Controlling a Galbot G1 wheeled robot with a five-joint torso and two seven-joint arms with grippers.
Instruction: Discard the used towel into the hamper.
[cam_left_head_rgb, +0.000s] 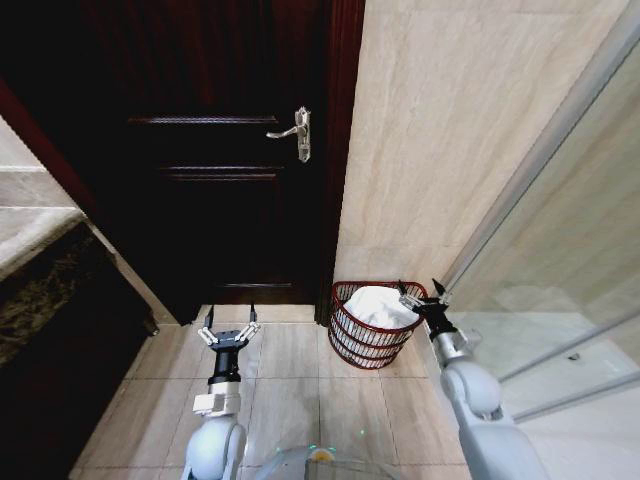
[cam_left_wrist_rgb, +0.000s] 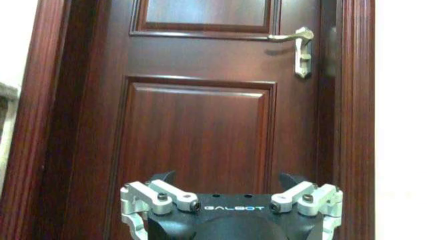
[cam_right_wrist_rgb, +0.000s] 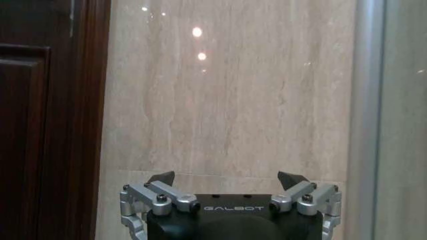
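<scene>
Above the basket's right rim hangs the right gripper (cam_left_head_rgb: 424, 291), its fingers spread wide with nothing between them; the right wrist view bears this out, the two dark fingertips (cam_right_wrist_rgb: 162, 177) standing well apart against the pale tiled wall (cam_right_wrist_rgb: 227, 100); just under and to the left of it the white towel (cam_left_head_rgb: 378, 305) lies bunched inside the hamper (cam_left_head_rgb: 365, 345), which stands on the floor (cam_left_head_rgb: 290, 390) in the corner between the dark wooden door (cam_left_head_rgb: 220, 150) and that wall; farther left the left gripper (cam_left_head_rgb: 229, 333) is held out over the tiles toward the door, likewise wide open and holding nothing; by my reading the towel is already dropped in and the job is all but done, with little left beyond drawing the right arm clear.
</scene>
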